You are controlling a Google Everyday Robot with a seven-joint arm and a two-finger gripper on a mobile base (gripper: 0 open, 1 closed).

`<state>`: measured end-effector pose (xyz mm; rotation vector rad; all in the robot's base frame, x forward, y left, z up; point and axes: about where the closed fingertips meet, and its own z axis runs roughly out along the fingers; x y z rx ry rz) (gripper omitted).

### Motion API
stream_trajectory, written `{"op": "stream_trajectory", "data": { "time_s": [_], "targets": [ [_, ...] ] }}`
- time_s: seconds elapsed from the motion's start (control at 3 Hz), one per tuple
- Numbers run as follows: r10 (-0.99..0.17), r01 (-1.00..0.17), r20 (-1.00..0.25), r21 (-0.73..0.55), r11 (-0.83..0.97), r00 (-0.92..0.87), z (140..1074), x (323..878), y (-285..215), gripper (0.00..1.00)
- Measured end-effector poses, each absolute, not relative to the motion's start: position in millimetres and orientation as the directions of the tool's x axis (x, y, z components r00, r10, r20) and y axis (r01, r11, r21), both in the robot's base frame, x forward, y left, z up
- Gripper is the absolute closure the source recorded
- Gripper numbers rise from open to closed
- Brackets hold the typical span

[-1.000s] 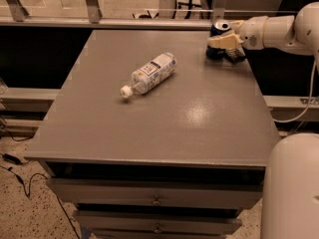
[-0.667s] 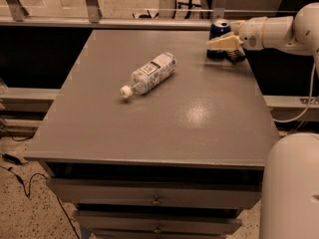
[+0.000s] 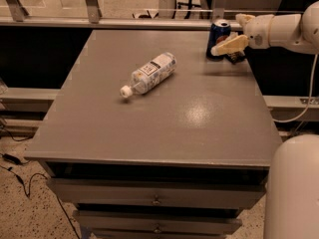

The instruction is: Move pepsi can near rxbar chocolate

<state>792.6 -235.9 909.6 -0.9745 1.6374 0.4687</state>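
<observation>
The pepsi can, dark blue with a silver top, stands upright at the far right of the grey table. The rxbar chocolate, a small black bar, lies right beside the can's base on its right, partly hidden by a finger. My gripper reaches in from the right and is open. One cream finger crosses in front of the can's lower right. The other finger is behind and to the right of the can's top, a little apart from it.
A clear plastic bottle with a white cap lies on its side left of the table's middle. A metal railing runs behind the table. My white base is at the front right corner. Drawers sit below the tabletop.
The can still stands by the black bar. The fingers have spread away from the can.
</observation>
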Motion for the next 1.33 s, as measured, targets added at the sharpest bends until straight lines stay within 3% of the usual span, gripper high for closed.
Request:
{"op": "stream_trajectory", "data": {
  "time_s": [0.67,1.0,1.33],
  "targets": [
    [-0.306,-0.753,-0.951,-0.229,0.616,0.039,960.1,731.1,-310.4,0.00],
    [-0.220,-0.734,-0.971,-0.218,0.643,0.096,992.3,685.2,-342.2,0.00],
    [-0.180,-0.732,-0.979,-0.190,0.654,0.094,990.5,670.6,-352.3,0.00]
  ]
}}
